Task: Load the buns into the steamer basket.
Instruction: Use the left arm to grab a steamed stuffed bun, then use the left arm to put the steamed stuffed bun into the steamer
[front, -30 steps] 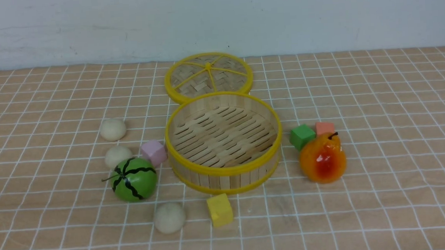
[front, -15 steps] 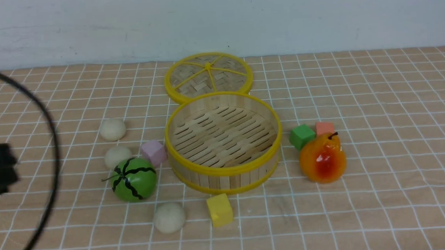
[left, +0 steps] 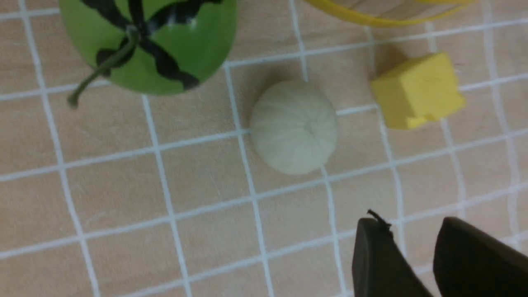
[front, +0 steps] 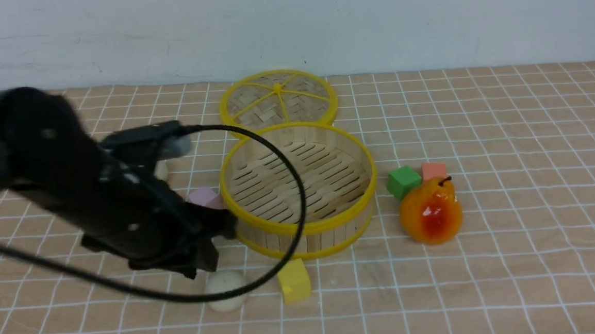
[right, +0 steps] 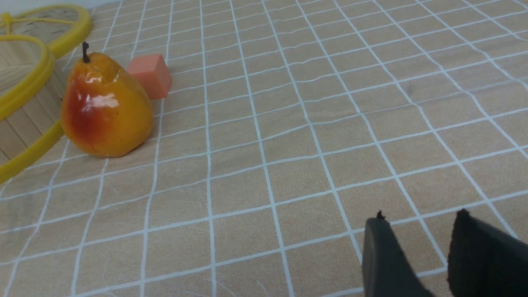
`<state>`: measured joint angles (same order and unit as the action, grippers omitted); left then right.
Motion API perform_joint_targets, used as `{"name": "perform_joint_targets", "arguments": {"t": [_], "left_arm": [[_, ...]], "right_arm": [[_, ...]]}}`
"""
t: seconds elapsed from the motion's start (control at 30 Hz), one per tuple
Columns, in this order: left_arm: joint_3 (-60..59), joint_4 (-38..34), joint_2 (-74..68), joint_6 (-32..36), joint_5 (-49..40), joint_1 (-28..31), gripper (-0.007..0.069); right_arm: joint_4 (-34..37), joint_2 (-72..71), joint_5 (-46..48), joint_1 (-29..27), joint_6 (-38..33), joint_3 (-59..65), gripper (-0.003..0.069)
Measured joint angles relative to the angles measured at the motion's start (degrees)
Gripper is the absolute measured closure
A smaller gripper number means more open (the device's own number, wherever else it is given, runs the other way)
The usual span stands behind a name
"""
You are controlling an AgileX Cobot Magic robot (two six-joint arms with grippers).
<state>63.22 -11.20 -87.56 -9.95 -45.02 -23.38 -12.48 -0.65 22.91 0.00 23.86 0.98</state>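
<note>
The steamer basket (front: 301,228) stands empty at the table's middle; its yellow rim shows in the left wrist view (left: 371,18). One cream bun (front: 226,292) lies in front of it, left of the yellow cube (front: 293,281). In the left wrist view this bun (left: 293,127) lies ahead of my left gripper (left: 412,225), which is open, empty and apart from it. My left arm (front: 98,200) hides the other two buns, apart from a sliver of the far one (front: 161,170). My right gripper (right: 420,218) is open and empty over bare cloth, out of the front view.
A green striped melon (left: 152,41) sits beside the near bun, hidden by the arm in the front view. A pink cube (front: 204,197) touches the basket's left. The woven lid (front: 278,98) lies behind it. A pear (front: 431,211), green cube (front: 403,181) and orange cube (front: 434,170) are right.
My left arm has swung in from the left edge to above the melon and the near bun, now hiding the melon and two buns. Nothing on the table has moved.
</note>
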Motion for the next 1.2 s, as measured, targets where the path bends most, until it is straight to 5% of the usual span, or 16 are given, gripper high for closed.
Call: {"name": "perform_joint_targets", "arguments": {"t": [0.13, 0.57, 0.73, 0.83, 1.2], "left_arm": [[4.26, 6.93, -6.69, -3.94, -0.24, -2.73, 0.0386], [8.91, 8.83, -19.99, -4.72, -0.07, -3.25, 0.0396], [9.19, 9.55, -20.2, -4.77, -0.12, -3.25, 0.0477], [9.91, 9.75, -20.2, -4.77, -1.41, -3.25, 0.0622], [26.12, 3.75, -17.73, 1.58, -19.23, -3.25, 0.0635]], "right_arm": [[0.0, 0.0, 0.0, 0.0, 0.0, 0.0, 0.0418], [0.0, 0.0, 0.0, 0.0, 0.0, 0.0, 0.0418], [0.0, 0.0, 0.0, 0.0, 0.0, 0.0, 0.0418], [0.0, 0.0, 0.0, 0.0, 0.0, 0.0, 0.0418], [0.0, 0.0, 0.0, 0.0, 0.0, 0.0, 0.0418]]}}
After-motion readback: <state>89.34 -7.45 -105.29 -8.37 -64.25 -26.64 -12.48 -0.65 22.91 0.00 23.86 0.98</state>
